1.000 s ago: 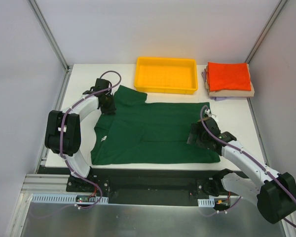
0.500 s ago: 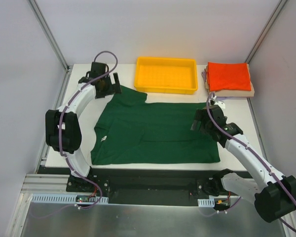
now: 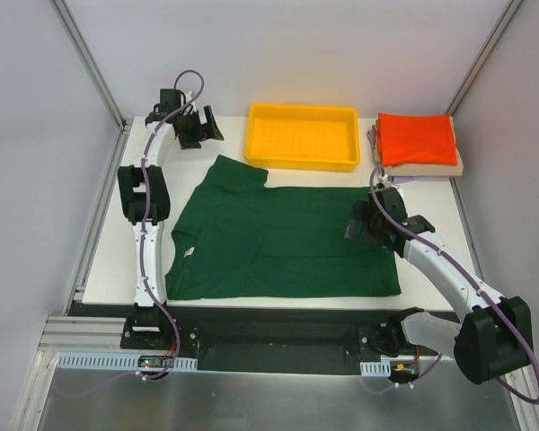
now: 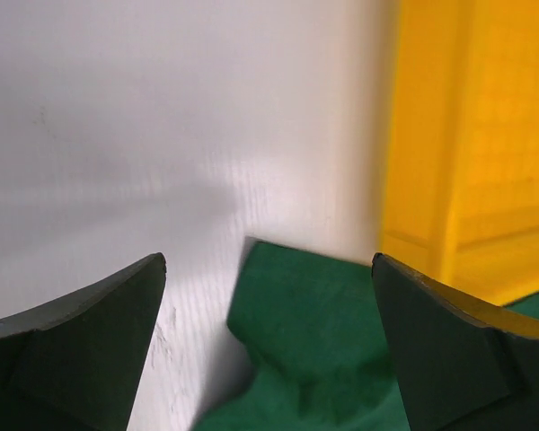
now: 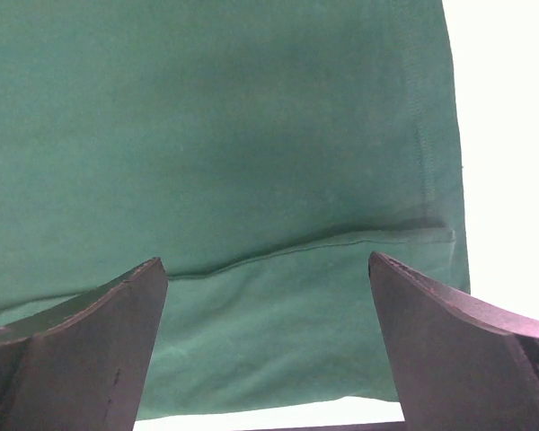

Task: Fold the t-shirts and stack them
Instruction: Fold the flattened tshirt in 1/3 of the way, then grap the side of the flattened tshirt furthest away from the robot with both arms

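Note:
A large dark green t-shirt [image 3: 278, 241] lies spread flat on the white table [image 3: 431, 215], one sleeve [image 3: 236, 172] pointing toward the far left. My left gripper [image 3: 208, 128] hangs open beyond that sleeve, near the far left corner. In the left wrist view the sleeve tip [image 4: 314, 341] lies below the open left gripper [image 4: 269, 260], untouched. My right gripper [image 3: 357, 226] hovers open over the shirt's right part; in the right wrist view the open gripper [image 5: 268, 260] frames a hem fold of the green cloth [image 5: 234, 135]. Folded t-shirts sit stacked at the far right: orange-red [image 3: 417, 137] on tan [image 3: 422, 169], with lavender [image 3: 374, 139] peeking out.
A yellow plastic tray [image 3: 302, 135] stands at the back centre, just right of the left gripper; its wall [image 4: 467, 135] fills the right of the left wrist view. Frame posts rise at both back corners. The table's front edge runs just below the shirt's hem.
The left gripper opened, let go of the sleeve and drew back toward the far left corner with its arm stretched out. The right gripper shifted slightly away over the shirt, still open.

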### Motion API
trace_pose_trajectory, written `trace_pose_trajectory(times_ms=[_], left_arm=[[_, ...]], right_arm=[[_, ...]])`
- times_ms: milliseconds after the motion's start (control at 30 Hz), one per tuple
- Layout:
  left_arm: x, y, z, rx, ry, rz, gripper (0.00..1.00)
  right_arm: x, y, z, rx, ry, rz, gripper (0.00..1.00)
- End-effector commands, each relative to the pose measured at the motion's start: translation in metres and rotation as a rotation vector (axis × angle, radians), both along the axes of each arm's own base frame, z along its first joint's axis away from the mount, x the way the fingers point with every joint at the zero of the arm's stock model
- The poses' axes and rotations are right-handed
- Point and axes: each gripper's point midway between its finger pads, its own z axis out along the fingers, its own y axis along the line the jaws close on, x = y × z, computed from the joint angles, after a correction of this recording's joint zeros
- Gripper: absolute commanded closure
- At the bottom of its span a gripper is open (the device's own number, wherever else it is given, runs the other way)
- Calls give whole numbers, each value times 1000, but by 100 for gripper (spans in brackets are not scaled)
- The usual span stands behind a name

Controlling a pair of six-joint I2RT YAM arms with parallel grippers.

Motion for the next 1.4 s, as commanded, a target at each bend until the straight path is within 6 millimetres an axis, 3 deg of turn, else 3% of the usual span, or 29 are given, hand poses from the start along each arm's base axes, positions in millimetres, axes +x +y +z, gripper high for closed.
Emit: trace_pose_trajectory(times_ms=[0, 100, 267, 433, 567, 733, 1100, 1367], left_arm=[[7, -19, 7, -95, -5, -71, 4], [9, -22, -18, -123, 43, -57, 5], [-4, -31, -52, -146, 135, -57, 19], [-23, -39, -63, -69, 168, -74, 30], [-34, -31, -76, 105, 192, -47, 35], [-40, -18, -86, 187, 243, 22, 44], [-42, -20, -90, 339, 238, 40, 62], [-40, -15, -91, 367, 239, 69, 94]], right_arm=[[-6, 4, -5, 36, 22, 14, 4], [-10, 2, -5, 35, 26, -2, 4], [-14, 0, -4, 36, 13, -2, 4], [-17, -3, -4, 24, 17, 0, 4], [-18, -3, -4, 31, 16, 4, 4], [-21, -2, -6, 37, 21, 6, 4], [-20, -2, -2, 47, 3, -7, 4], [-20, -4, 2, 42, -8, -18, 4]])
